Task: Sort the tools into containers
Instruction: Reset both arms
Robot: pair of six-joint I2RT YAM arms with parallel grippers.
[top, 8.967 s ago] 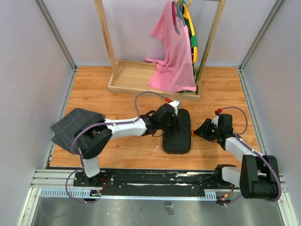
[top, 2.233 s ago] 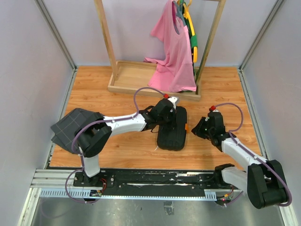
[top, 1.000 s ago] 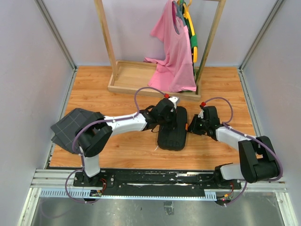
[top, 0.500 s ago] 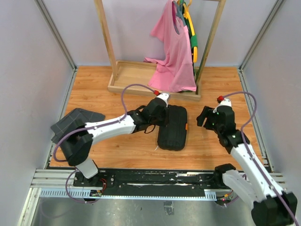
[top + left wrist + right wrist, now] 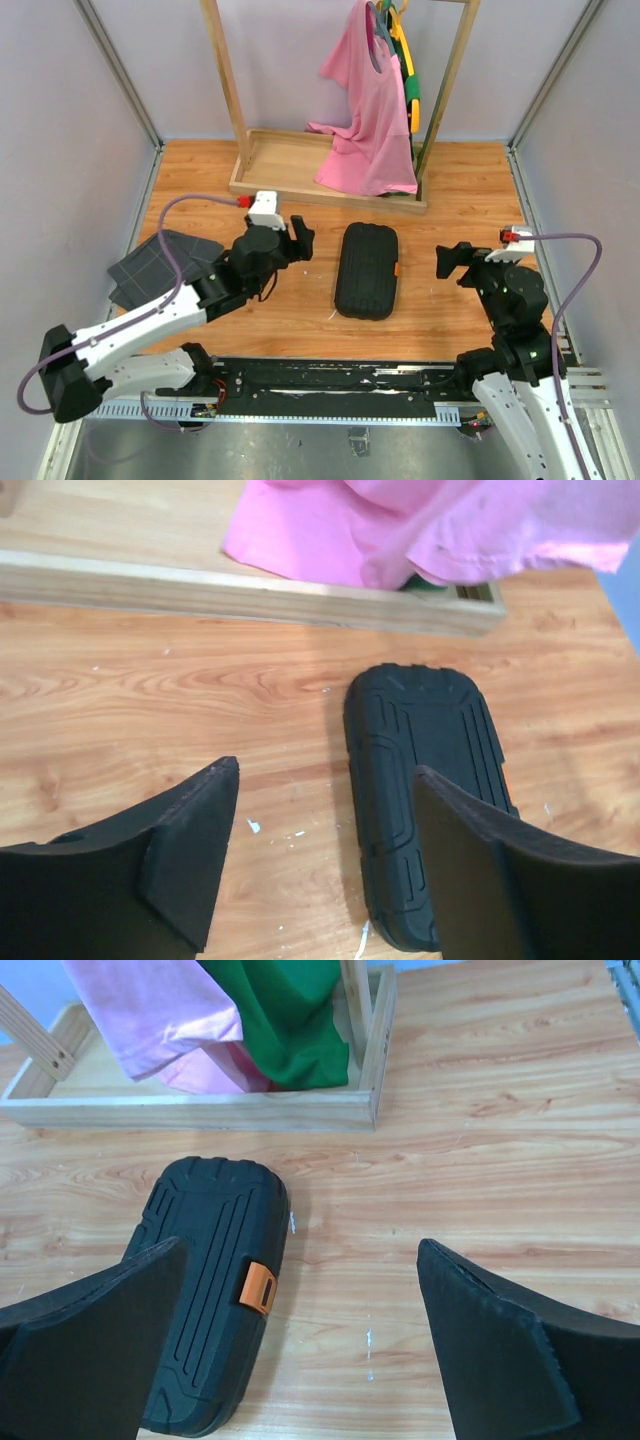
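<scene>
Spotted dark grey grid-patterned fabric [image 5: 150, 268] at far left of wooden counter [image 5: 300, 320]. Found left end effector [image 5: 302, 240] next, fingers spread wide, gripping nothing, near black plastic rounded-rectangle tool case [image 5: 366, 270] but apart from it. Saw case lying shut mid-counter, small orange latch [image 5: 397, 268] on its right edge. Found right end effector [image 5: 446, 262] gaping wide, empty, apart from case on right.

Pale lilac walls [image 5: 70, 100], metal corner posts [image 5: 120, 75]. Wood-grain worktop [image 5: 200, 180]. Wooden rack [image 5: 280, 160] beyond left end effector [image 5: 299, 237]; pink shirt [image 5: 365, 110], green garment [image 5: 290, 1020] hanging there. Even light.
</scene>
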